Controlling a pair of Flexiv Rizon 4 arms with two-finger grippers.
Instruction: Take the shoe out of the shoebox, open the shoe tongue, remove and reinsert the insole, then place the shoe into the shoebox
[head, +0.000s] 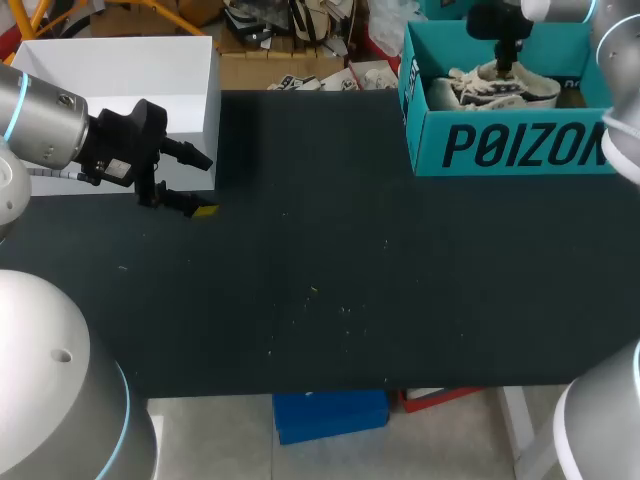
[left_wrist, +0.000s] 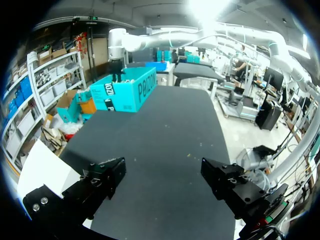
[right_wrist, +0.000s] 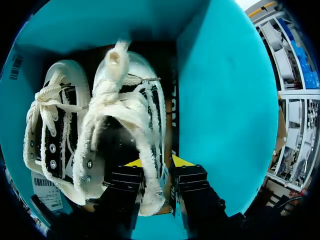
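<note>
Inside the shoebox (head: 500, 150), right fingers (right_wrist: 131, 184) pinch the shoe (right_wrist: 125, 107) at its collar; left fingers (left_wrist: 102, 181) splayed

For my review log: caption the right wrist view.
Right gripper clamps the rim of a black-and-cream canvas sneaker inside teal cardboard shoebox.

Light comes from overhead and lies flat on the dark table (head: 330, 250), which swallows most of it and shows hardly a shadow. The teal shoebox (head: 510, 145) stands bright. Inside it, in the right wrist view, the walls glow, the floor beside the shoe (right_wrist: 125, 100) sinks into deep shadow, and the white laces nearly wash out. In the left wrist view, glare flares above the shoebox.
</note>
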